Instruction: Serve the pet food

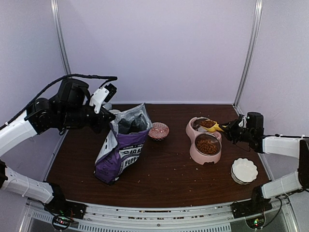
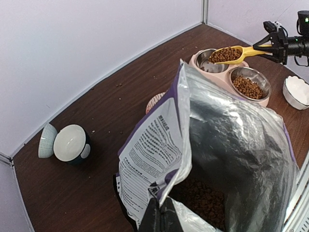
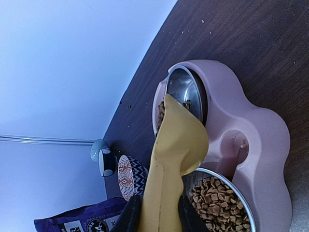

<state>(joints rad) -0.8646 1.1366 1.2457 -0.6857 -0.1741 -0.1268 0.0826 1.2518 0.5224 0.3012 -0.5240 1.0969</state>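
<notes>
The pet food is brown kibble: a heap in the yellow scoop (image 2: pixel 225 54), a fill in the near steel bowl (image 1: pixel 207 145) of the pink feeder (image 1: pixel 195 153), and more inside the open purple bag (image 2: pixel 203 198). My right gripper (image 3: pixel 157 212) is shut on the scoop's handle (image 3: pixel 164 193) and holds the scoop (image 1: pixel 213 127) over the feeder's far bowl (image 3: pixel 186 89). My left gripper (image 2: pixel 161 212) is shut on the rim of the bag (image 1: pixel 120 150) and holds it upright and open.
A patterned bowl (image 1: pixel 158 130) sits between the bag and the feeder. A white scalloped bowl (image 1: pixel 244 170) is at the right front. A dark cup (image 2: pixel 70 142) and a pale bowl (image 2: pixel 47 140) stand at the back left. Loose kibble dots the table.
</notes>
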